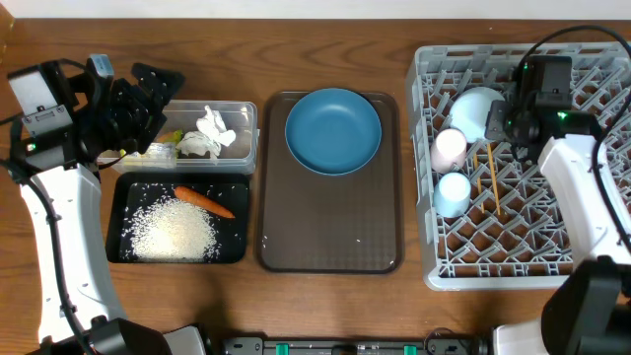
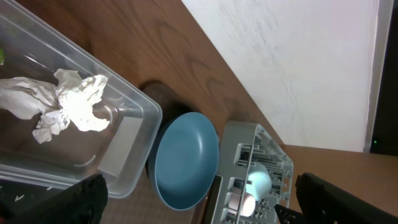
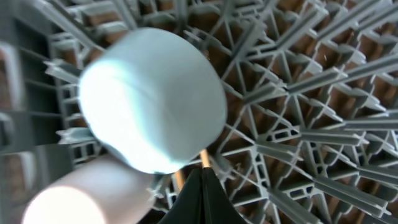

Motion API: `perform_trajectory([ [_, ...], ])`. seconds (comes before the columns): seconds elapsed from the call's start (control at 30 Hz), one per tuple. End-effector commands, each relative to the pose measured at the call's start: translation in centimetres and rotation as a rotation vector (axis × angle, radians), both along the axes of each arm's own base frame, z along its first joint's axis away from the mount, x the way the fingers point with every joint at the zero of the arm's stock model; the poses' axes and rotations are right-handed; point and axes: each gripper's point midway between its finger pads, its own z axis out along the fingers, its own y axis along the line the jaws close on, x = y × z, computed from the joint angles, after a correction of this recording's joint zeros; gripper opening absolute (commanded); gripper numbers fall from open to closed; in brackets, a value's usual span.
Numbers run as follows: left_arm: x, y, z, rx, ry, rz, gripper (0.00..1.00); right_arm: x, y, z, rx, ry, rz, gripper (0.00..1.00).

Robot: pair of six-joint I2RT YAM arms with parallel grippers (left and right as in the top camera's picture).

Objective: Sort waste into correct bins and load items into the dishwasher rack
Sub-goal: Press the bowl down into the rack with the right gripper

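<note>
Holds left gripper spread wide above clear container with tissue, near table's left rear corner. Presses right gripper fingers together over chopsticks in dishwasher rack's rear part, beside bowl.

A brown wooden counter with a visible grain fills the overhead view, evenly lit and free of hard shadows. Along its far edge runs a plain white wall. The left wrist view shows the same white wall meeting the counter, with a dark vertical strip at the far right and a small green light on it.
</note>
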Motion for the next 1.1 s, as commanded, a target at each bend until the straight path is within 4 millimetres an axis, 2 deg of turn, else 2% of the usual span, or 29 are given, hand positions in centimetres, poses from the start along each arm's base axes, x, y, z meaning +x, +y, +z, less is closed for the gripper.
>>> perform_trajectory([
  [0.0, 0.0, 0.1, -0.1, -0.003, 0.006, 0.007, 0.98, 0.1, -1.5, -0.1, -0.021, 0.006, -0.024, 0.02],
  [0.1, 0.0, 0.1, -0.1, -0.003, 0.006, 0.007, 0.98, 0.3, -1.8, 0.1, -0.016, -0.006, -0.030, 0.02],
  [0.17, 0.0, 0.1, -0.1, -0.003, 0.006, 0.007, 0.98, 0.5, -1.2, 0.4, 0.011, -0.023, -0.006, 0.02],
  [0.33, 0.0, 0.1, -0.1, -0.003, 0.006, 0.007, 0.98, 1.2, 2.4, 1.5, 0.166, -0.077, 0.130, 0.02],
  [0.4, 0.0, 0.1, -0.1, -0.003, 0.006, 0.007, 0.98, 1.3, 3.2, 1.6, 0.200, -0.082, 0.163, 0.02],
  [0.53, 0.0, 0.1, -0.1, -0.003, 0.006, 0.007, 0.98, 1.2, 2.5, 1.0, 0.155, -0.065, 0.164, 0.02],
  [0.87, 0.0, 0.1, -0.1, -0.003, 0.006, 0.007, 0.98, 2.1, 1.9, -2.2, 0.137, -0.018, 0.148, 0.02],
  [1.07, 0.0, 0.1, -0.1, -0.003, 0.006, 0.007, 0.98, 2.8, 1.7, -3.0, 0.131, -0.024, 0.147, 0.03],
])
